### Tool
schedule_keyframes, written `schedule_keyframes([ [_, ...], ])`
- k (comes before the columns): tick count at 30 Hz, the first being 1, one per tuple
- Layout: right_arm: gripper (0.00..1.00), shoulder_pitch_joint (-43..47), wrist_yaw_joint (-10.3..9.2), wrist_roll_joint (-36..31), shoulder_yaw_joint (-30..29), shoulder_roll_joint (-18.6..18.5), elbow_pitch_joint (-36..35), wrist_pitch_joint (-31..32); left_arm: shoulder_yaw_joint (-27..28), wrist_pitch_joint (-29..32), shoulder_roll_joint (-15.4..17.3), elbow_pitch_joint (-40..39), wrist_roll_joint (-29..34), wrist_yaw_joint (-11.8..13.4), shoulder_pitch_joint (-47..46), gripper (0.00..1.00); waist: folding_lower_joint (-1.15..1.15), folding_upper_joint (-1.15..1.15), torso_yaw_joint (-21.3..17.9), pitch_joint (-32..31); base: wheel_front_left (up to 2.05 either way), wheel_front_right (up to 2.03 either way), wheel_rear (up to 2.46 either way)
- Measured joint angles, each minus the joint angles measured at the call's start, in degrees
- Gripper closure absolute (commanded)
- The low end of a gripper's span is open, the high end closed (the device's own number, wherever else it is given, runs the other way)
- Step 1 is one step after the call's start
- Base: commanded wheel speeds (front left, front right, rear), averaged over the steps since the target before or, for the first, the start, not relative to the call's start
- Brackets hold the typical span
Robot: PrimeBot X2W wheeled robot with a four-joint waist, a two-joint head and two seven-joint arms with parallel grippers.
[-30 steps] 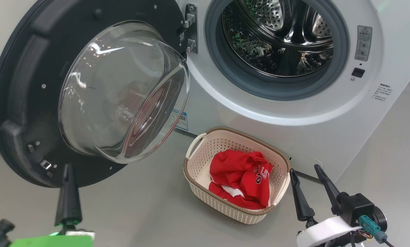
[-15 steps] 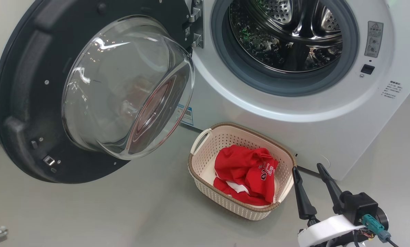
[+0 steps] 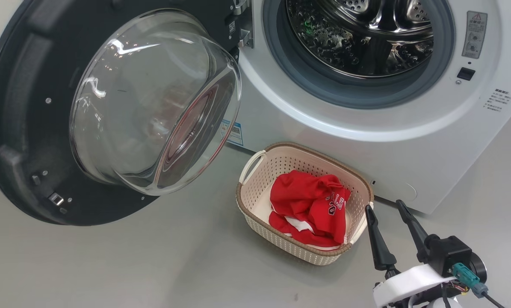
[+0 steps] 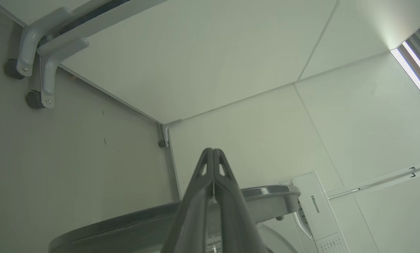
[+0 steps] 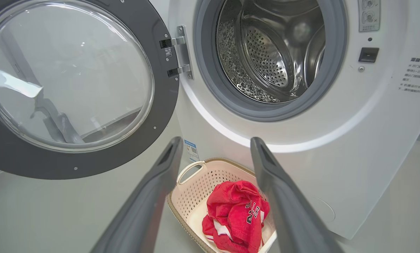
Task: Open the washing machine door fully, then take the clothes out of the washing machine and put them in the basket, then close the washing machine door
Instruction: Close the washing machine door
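Step in hand: closing the door, as judged; the unloading looks finished.
Washing machine door (image 3: 110,107): swung wide open at 9 o'clock of the head view, with the glass bowl facing the camera and the hinge (image 3: 240,25) at its 2 o'clock edge.
Washing machine (image 3: 366,141): at 1 o'clock of the head view, with the port uncovered.
Drum (image 3: 366,34): bare steel in the part that shows; no red fabric seen (its lowest front portion is hidden behind the grey seal).
Clothes (image 3: 311,205): bunched inside the basket, lettering up.
Basket (image 3: 255,188): on the floor (image 3: 152,265) at 6 o'clock of the port, just beside the machine's front.
Right gripper (image 3: 384,205): at 4 o'clock of the head view, fingers spread and holding nothing, close to the basket's 3 o'clock end. Contact cannot be told.
Left gripper (image 4: 212,151): fingers pressed together with nothing between them. In the left wrist view they point up past a grey curved edge, apparently the door's rim.
Next move, as judged: put the pressed-together left fingers against the door's outer face, away from the hinge. Then sweep it round toward the port until the latch catches.
Caution: the bowl's swing passes above the basket, so clearance there needs watching.
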Motion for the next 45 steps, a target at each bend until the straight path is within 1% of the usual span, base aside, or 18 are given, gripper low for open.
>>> schedule_keyframes([
  [3,0.0,-0.5,0.22,-0.1,0.2,-0.1,0.0,0.5,-0.4,2.9,2.1,3.6,-1.7,1.4,-0.6,1.0,0.0,0.0,-0.3,0.4,0.0,0.0,0.0],
  [10,0.0,-1.1,0.42,-0.7,0.6,-0.6,-0.6,1.5,-1.6,8.7,4.6,8.9,-3.8,1.8,-1.9,1.0,0.0,0.0,-1.7,1.8,0.0,0.0,0.0],
  [14,0.0,-2.2,0.42,-1.1,0.5,-1.2,-1.4,1.8,-2.3,11.3,4.9,11.1,-5.9,1.9,-3.2,1.0,0.0,0.0,-2.5,3.0,0.0,0.0,0.0],
  [21,0.0,-3.1,0.58,-1.2,0.3,-2.0,-1.8,2.2,-3.3,13.8,4.9,14.1,-6.4,1.9,-6.0,1.0,0.0,0.0,-3.8,4.8,0.0,0.0,0.0],
  [32,0.0,-3.2,0.57,-1.2,-0.4,-2.4,-2.2,2.4,-4.6,17.6,5.0,18.0,-7.2,0.3,-7.8,1.0,0.0,0.0,-4.5,6.0,0.0,0.0,0.0],
  [34,0.0,-3.3,0.57,-1.2,-0.4,-2.4,-2.2,2.4,-4.8,18.8,5.1,18.6,-8.7,-0.3,-8.0,1.0,0.0,0.0,-4.4,6.1,0.0,0.0,0.0],
  [45,0.0,-4.0,0.57,-1.2,-0.4,-2.4,-2.4,2.4,-6.5,25.1,5.5,19.0,-10.4,-3.3,-8.0,1.0,0.0,0.0,-4.2,6.3,0.0,0.0,0.0],
])
